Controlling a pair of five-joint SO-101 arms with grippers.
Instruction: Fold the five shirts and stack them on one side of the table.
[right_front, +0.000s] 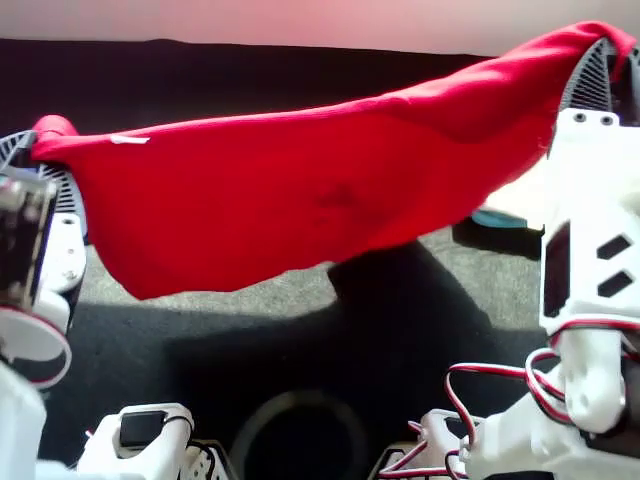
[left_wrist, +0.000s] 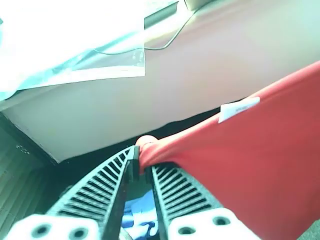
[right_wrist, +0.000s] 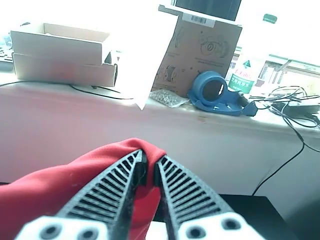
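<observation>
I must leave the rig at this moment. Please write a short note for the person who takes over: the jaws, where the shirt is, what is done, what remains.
Left gripper: jaws shut on one end of the red shirt.
Right gripper: jaws shut on the other end.
The shirt hangs stretched between the two, above the table.
Done: this shirt is lifted, not yet folded.
Left: lay it down, fold it, put it at one side of the table, then do the other shirts.
</observation>
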